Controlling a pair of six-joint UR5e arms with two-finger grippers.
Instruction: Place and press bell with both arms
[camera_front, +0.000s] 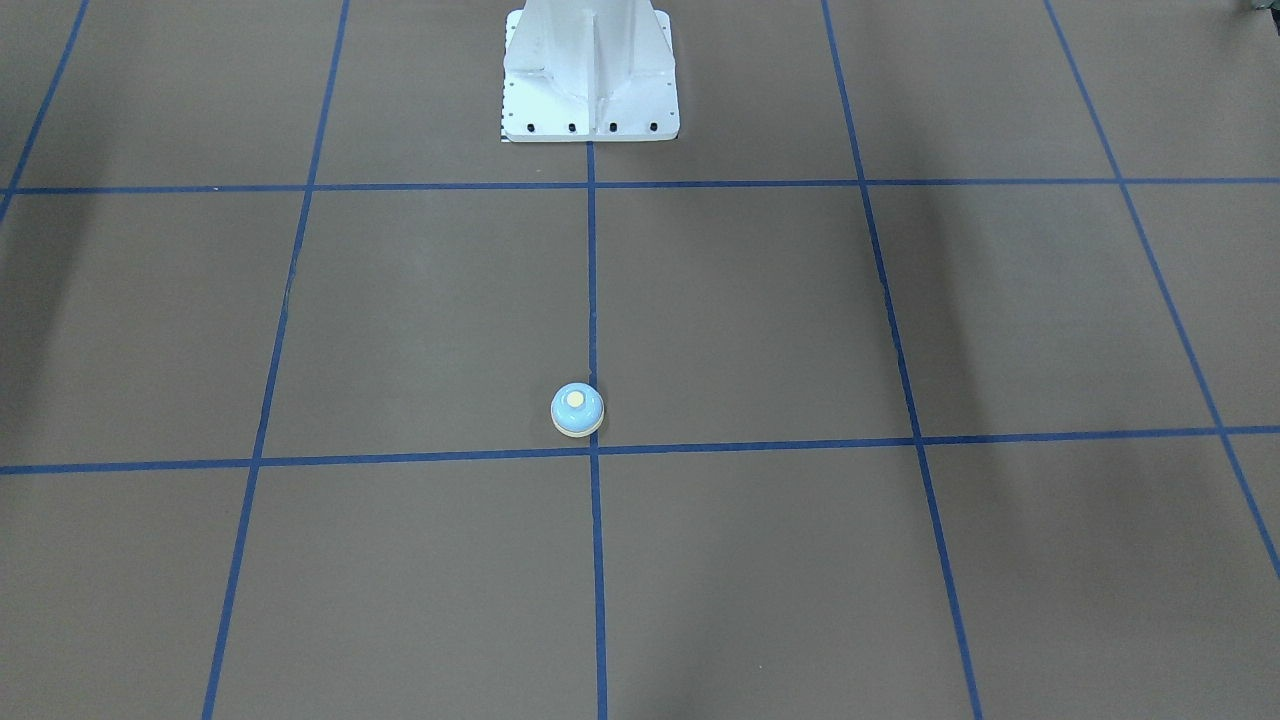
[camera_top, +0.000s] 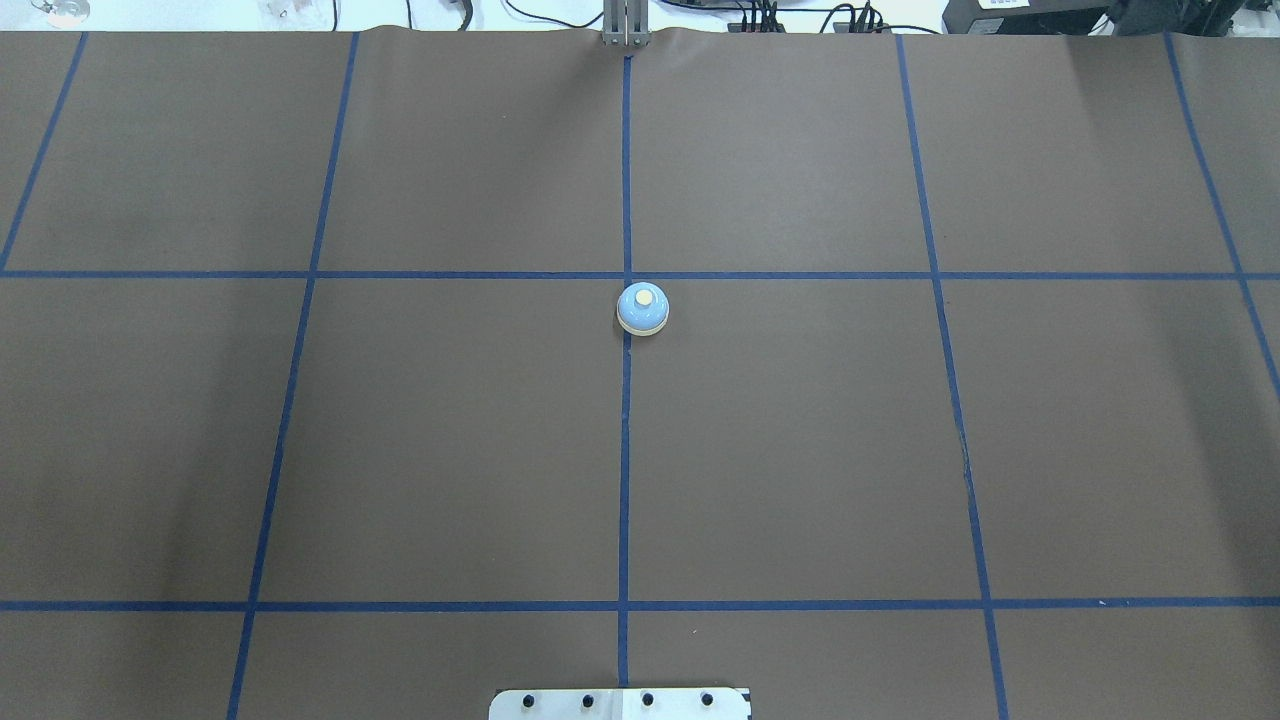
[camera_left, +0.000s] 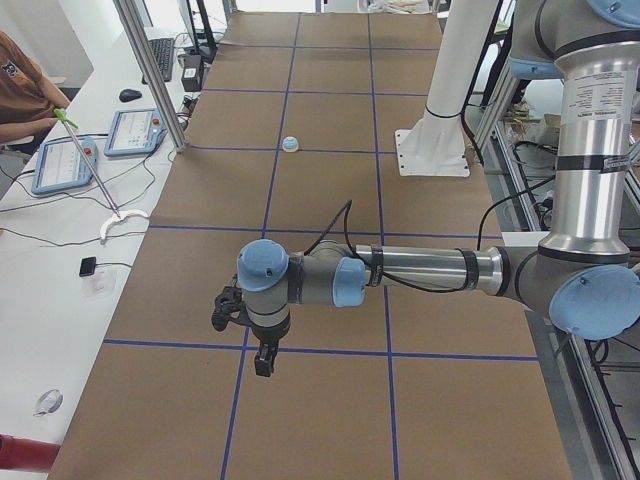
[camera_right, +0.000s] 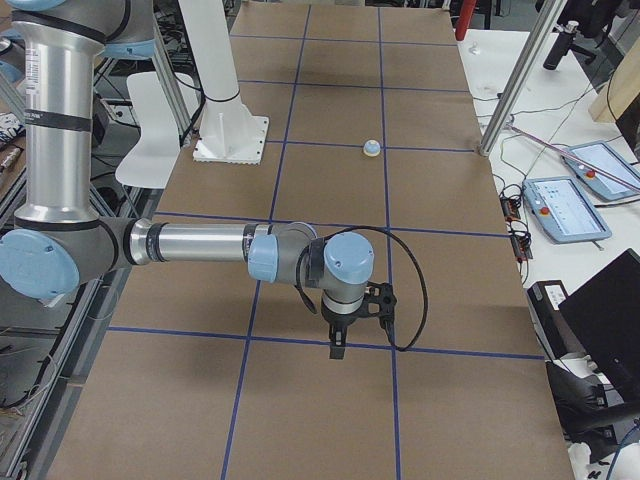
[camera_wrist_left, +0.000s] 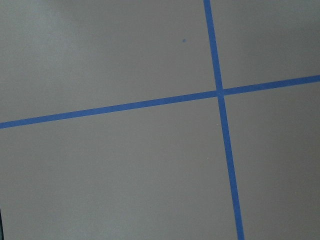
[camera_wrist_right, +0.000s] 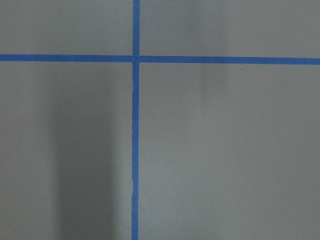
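Observation:
The light-blue bell (camera_front: 577, 409) with its cream button stands upright on the brown table, beside the centre blue tape line; it also shows in the overhead view (camera_top: 642, 308) and small in the side views (camera_left: 290, 145) (camera_right: 371, 148). No arm is near it. My left gripper (camera_left: 262, 365) hangs over the table far from the bell, pointing down; it shows only in the left side view, so I cannot tell if it is open or shut. My right gripper (camera_right: 338, 350) likewise shows only in the right side view and I cannot tell its state. Both wrist views show only table and tape.
The white pedestal (camera_front: 590, 70) stands at the robot's side of the table. Blue tape lines (camera_top: 625, 450) grid the brown surface. Tablets, cables and a person (camera_left: 25, 90) are on the white bench along the far side, with a metal post (camera_left: 150, 70).

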